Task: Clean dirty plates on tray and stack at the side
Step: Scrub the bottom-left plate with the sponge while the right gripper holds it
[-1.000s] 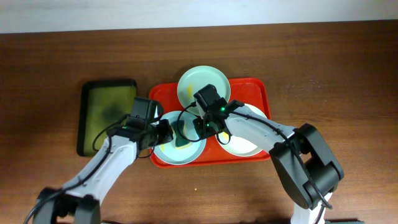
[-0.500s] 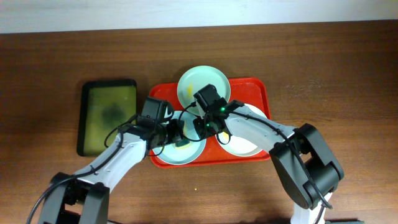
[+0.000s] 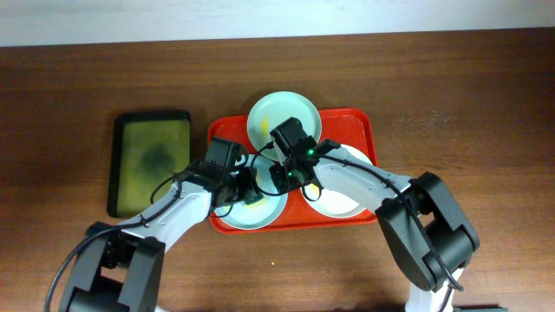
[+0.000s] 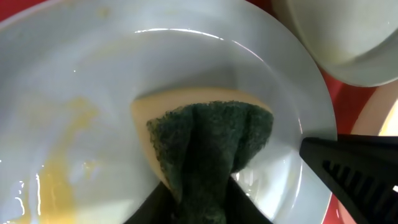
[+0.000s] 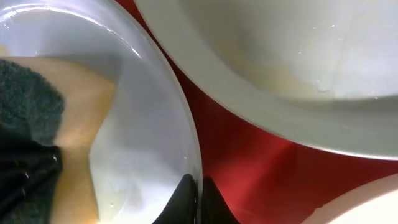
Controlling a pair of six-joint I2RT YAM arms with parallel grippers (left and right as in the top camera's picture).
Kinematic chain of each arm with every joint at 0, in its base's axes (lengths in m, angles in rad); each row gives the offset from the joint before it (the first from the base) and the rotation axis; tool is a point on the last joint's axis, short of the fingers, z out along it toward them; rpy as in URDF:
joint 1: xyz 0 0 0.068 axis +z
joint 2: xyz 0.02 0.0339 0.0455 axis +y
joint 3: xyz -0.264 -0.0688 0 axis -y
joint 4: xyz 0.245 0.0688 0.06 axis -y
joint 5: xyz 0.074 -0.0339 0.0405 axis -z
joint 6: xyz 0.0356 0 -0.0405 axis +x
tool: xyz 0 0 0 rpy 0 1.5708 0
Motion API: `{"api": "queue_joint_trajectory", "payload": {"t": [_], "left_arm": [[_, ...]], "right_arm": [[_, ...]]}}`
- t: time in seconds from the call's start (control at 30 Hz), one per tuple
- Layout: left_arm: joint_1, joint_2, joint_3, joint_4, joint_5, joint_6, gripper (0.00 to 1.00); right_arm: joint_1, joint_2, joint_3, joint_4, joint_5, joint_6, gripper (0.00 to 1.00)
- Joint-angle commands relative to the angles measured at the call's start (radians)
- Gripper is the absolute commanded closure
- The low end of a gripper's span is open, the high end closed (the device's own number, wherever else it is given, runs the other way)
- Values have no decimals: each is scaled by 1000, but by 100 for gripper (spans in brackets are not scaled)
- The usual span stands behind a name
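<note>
The red tray (image 3: 364,126) holds three plates. A pale mint-blue plate (image 3: 260,212) lies at its front left, with yellow smears (image 4: 56,180). My left gripper (image 3: 245,189) is shut on a green-and-yellow sponge (image 4: 205,134) and presses it on this plate (image 4: 124,81). My right gripper (image 3: 279,178) is shut on the same plate's rim (image 5: 186,143). A second mint-blue plate (image 3: 282,117) lies at the back with a yellow smear. A white plate (image 3: 342,201) lies at the right, partly under my right arm.
A smaller dark green-black tray (image 3: 152,160) lies left of the red tray on the brown wooden table (image 3: 460,104). The back plate (image 5: 298,56) sits close above the pinched rim in the right wrist view.
My left gripper has moved right with the sponge, and down onto the plate's middle. The right arm has not moved.
</note>
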Motion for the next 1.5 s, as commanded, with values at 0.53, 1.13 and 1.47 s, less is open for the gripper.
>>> {"api": "queue_joint_trajectory", "payload": {"t": [0.53,1.13,1.47], "left_arm": [[26,13,63,-284,-521,63,100],[14,40,135,-122,2,35,100],[20,206,135,-133,-134,25,100]], "right_arm": [[5,22,1,-8,12,-15,95],[5,22,1,-4,12,-15,95],[5,22,1,-4,12,-15,95]]}}
